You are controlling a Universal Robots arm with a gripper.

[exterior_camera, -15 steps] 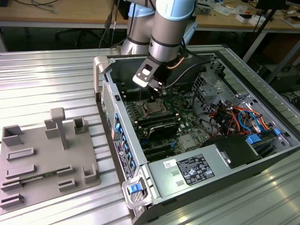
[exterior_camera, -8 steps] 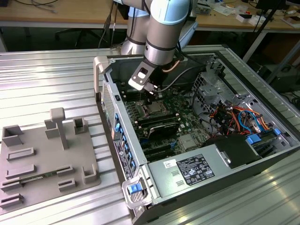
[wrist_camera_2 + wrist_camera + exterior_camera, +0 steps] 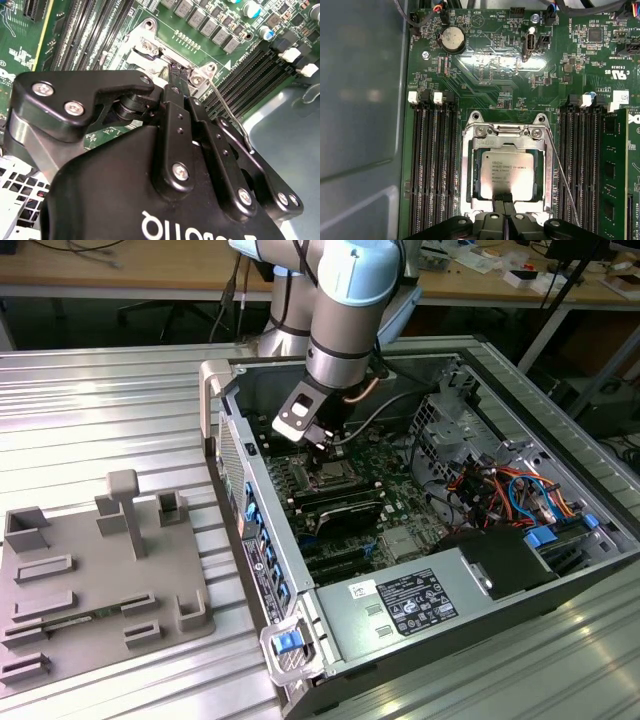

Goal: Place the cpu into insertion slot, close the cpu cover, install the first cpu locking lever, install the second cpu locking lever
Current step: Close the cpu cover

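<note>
The cpu [image 3: 507,170] lies flat in the insertion slot [image 3: 476,131], its silver top facing up. The cpu cover [image 3: 469,170] lies down around it as a silver frame. My gripper [image 3: 504,206] is shut, its black fingertips [image 3: 499,205] pressed together at the cover's edge nearest me, with nothing visible between them. In the second wrist view the gripper [image 3: 177,75] points down onto the socket. A thin wire locking lever [image 3: 562,175] runs slanted off one socket corner and stands raised [image 3: 226,111]. In the exterior view the gripper [image 3: 322,448] hangs over the socket inside the open computer case [image 3: 230,440].
Long black memory slots [image 3: 432,165] flank the socket, with a green memory module [image 3: 615,175] on one side. A coin battery [image 3: 452,39] sits further along the board. The power supply [image 3: 420,600] and cables [image 3: 500,490] show inside the case, and a grey fixture plate [image 3: 100,580] outside.
</note>
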